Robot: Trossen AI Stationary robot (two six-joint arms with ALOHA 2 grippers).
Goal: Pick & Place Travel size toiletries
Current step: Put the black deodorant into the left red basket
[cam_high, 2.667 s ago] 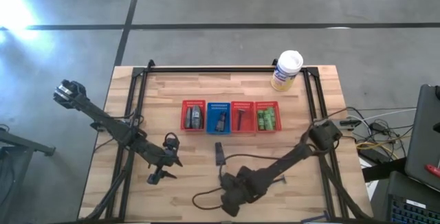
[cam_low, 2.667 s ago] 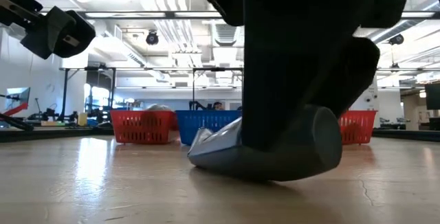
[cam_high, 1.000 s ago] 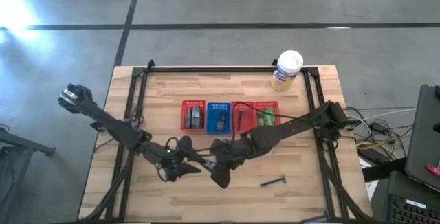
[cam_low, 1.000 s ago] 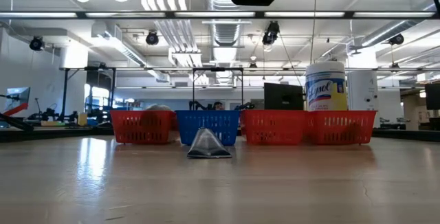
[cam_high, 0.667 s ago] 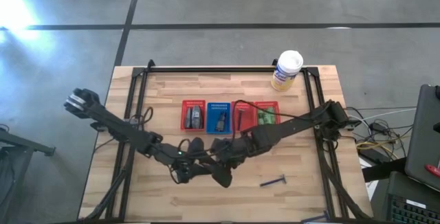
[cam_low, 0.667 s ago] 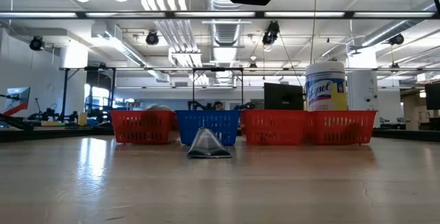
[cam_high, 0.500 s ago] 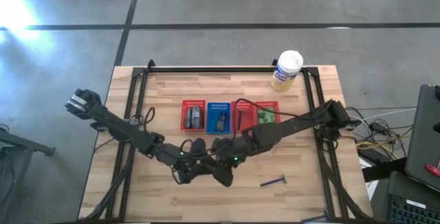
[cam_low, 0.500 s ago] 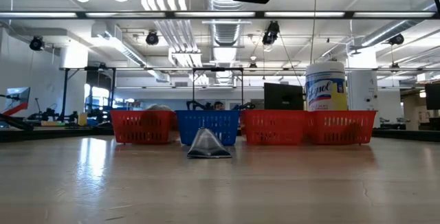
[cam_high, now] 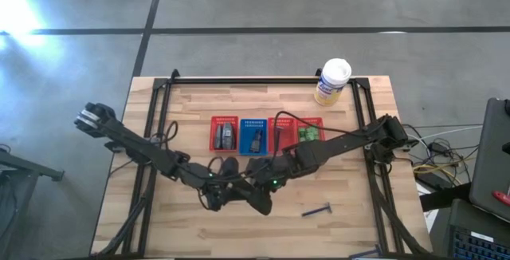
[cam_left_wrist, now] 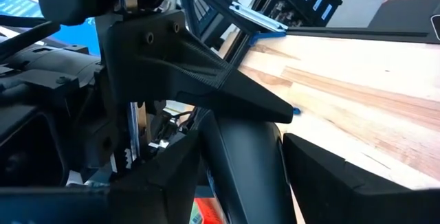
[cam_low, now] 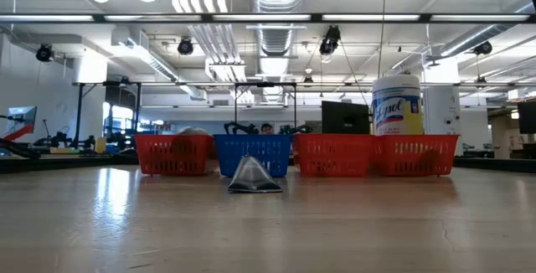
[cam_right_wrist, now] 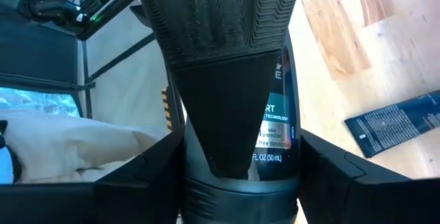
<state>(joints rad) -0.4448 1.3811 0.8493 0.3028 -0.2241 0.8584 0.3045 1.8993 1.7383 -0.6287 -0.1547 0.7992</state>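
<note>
A grey rounded tube (cam_right_wrist: 275,124) hangs in mid-air over the table's middle, between my two grippers. My right gripper (cam_high: 253,198) is shut on it. My left gripper (cam_high: 225,195) meets it from the left, its fingers closed around the same tube (cam_left_wrist: 240,162). In the high view the arms hide the tube. A dark flat wedge-shaped packet (cam_low: 249,177) lies flat on the wood in front of the blue basket (cam_low: 253,153), and shows again as the packet (cam_right_wrist: 402,124) below the grippers. A thin razor (cam_high: 317,210) lies near the near edge. My right gripper pinches the tube's ribbed cap end (cam_right_wrist: 240,200) between its two fingers (cam_right_wrist: 137,183). The tube runs along the fingers, away from the wrist, lifted clear of the table. My left gripper has the tube's body (cam_left_wrist: 237,148) between its two fingers (cam_left_wrist: 323,176). One finger (cam_right_wrist: 227,80) lies over the tube's far half and hides that end.
A row of several mesh baskets sits mid-table: red (cam_high: 224,135), blue (cam_high: 253,136), red (cam_high: 280,135), and red with green packets (cam_high: 311,132). A white-capped canister (cam_high: 333,81) stands at the far right corner. Bare wood lies left and near of the grippers.
My left gripper has moved toward the table's right, up to my right gripper and the tube it holds, and has kept still there for the last half second. My right gripper has lifted the tube well up and is now almost still.
</note>
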